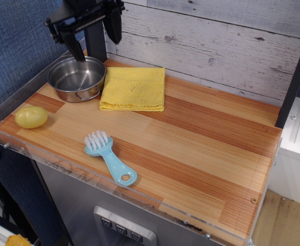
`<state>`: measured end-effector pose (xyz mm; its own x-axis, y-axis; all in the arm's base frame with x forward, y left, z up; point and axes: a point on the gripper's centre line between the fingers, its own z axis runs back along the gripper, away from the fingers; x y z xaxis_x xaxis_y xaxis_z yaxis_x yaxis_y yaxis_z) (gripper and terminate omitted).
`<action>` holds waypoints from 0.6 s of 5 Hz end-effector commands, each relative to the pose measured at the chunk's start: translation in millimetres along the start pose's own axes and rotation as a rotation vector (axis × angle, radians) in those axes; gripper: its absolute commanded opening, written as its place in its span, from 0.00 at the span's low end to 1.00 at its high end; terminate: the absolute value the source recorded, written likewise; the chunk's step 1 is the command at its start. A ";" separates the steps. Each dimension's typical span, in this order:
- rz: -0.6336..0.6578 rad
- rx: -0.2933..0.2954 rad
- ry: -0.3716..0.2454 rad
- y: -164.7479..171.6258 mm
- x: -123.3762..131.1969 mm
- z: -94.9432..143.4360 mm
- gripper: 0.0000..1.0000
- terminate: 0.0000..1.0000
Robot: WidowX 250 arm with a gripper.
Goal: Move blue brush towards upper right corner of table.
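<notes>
The blue brush (pixel 107 156) lies flat near the front edge of the wooden table (pixel 206 148), bristles toward the upper left, handle with its hole toward the lower right. My gripper (pixel 94 41) hangs at the top left, above the metal pot, far from the brush. Its two black fingers (pixel 114 28) are spread apart and hold nothing.
A shiny metal pot (pixel 77 78) stands at the back left. A folded yellow cloth (pixel 133 88) lies to its right. A yellow potato (pixel 31 117) sits at the left edge. A dark post (pixel 93 38) rises behind the pot. A white plank wall backs the table.
</notes>
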<state>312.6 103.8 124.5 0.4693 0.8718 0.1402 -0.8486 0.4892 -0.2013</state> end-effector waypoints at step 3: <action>-0.219 0.111 0.016 48.1 -63.3 -46.6 1.00 0.00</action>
<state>248.0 71.3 44.1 0.6575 0.7458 0.1074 -0.7478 0.6633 -0.0278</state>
